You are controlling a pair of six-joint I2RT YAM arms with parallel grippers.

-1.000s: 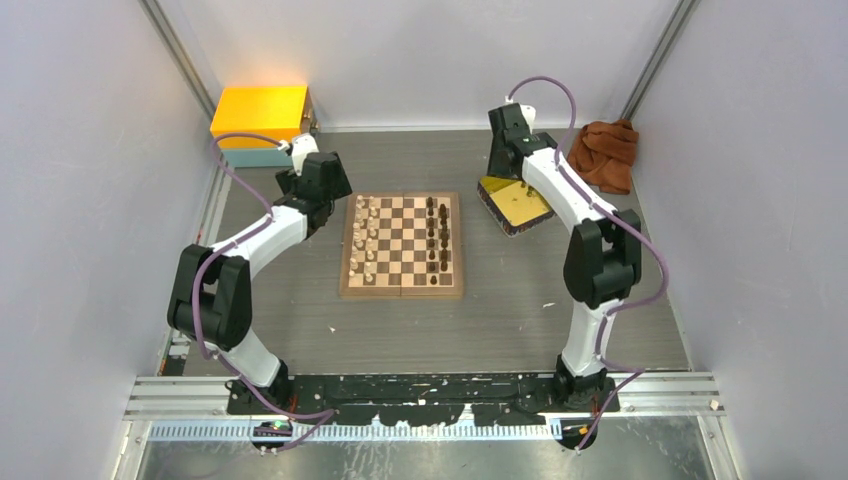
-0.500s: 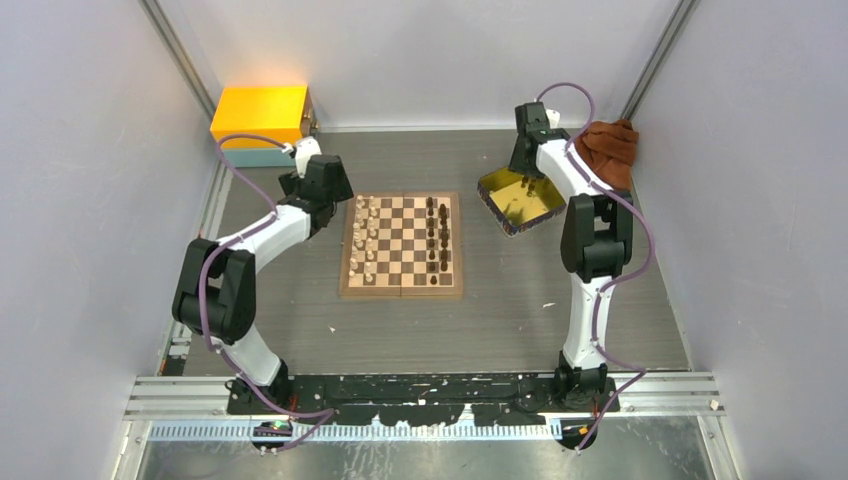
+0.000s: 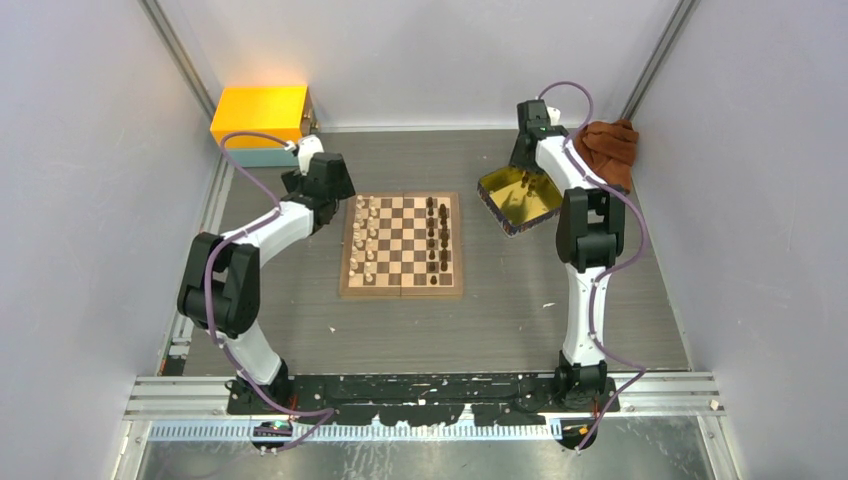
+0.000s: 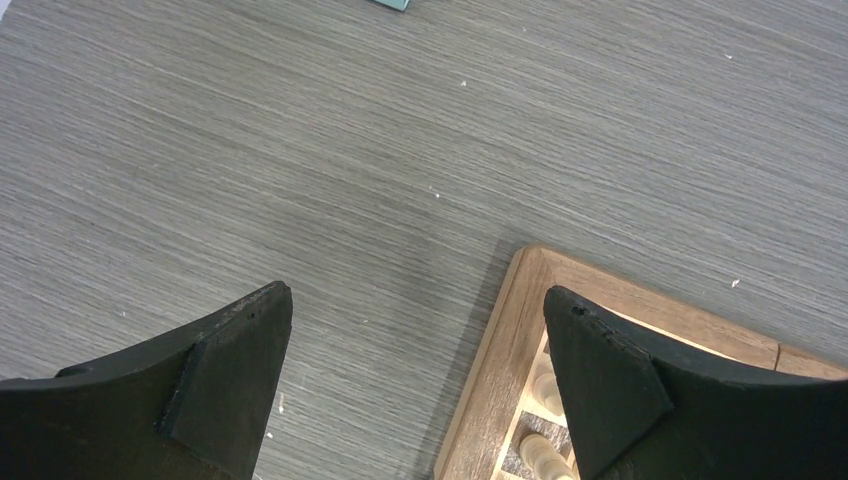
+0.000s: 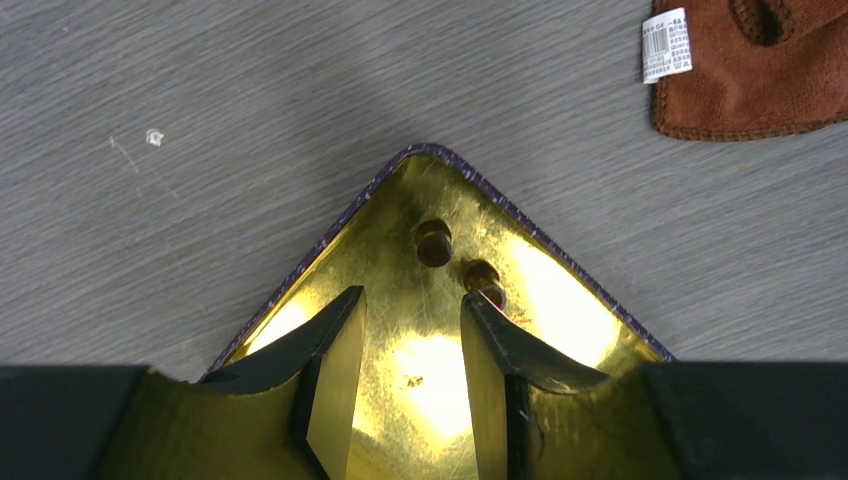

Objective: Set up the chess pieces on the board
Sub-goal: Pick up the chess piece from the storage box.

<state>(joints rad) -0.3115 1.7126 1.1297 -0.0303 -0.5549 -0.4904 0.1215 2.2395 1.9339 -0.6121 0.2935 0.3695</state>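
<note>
Grey worktop. Right end effector spread, empty, over tray; two dark pieces lie in it, just ahead of the fingertips. Left end effector spread wide, empty; board corner with pale pieces under one finger.

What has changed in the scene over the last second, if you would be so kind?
The right arm moved to the right and lowered its gripper over the yellow tray. The right gripper now hangs open above the tray's far corner, by two dark chess pieces. Nothing was taken hold of or let go. The left gripper, open beside the board, barely shifted; board and tray stayed.
</note>
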